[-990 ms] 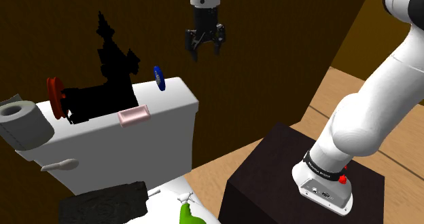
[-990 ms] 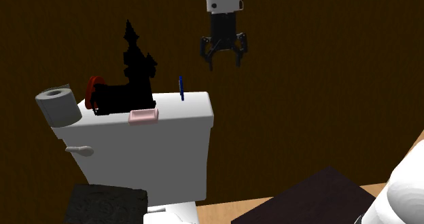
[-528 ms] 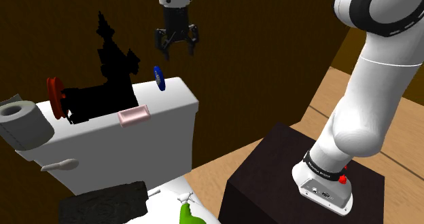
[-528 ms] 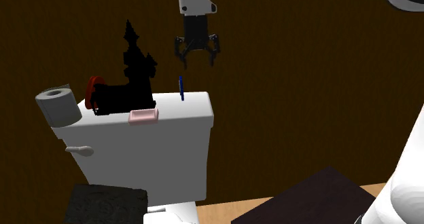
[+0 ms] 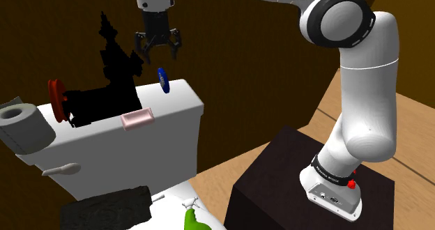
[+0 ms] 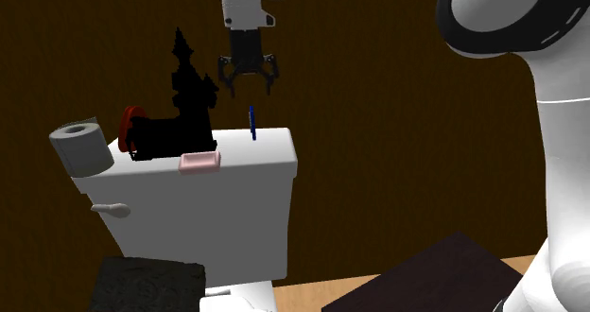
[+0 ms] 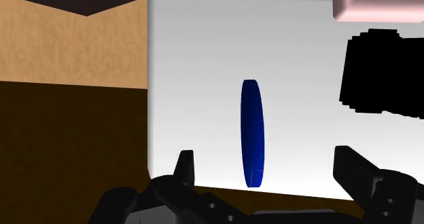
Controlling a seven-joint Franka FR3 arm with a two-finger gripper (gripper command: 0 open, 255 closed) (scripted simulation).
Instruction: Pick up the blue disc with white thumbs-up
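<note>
Hovering just above the blue disc (image 7: 251, 134), jaws spread wide, disc standing on edge on the white toilet tank (image 5: 167, 134)

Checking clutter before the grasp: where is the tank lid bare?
Bare: the white tank lid between its end edge and the upright blue disc, and from disc to pink rectangular dish. Crowded: by the black jagged shape and red disc.
</note>
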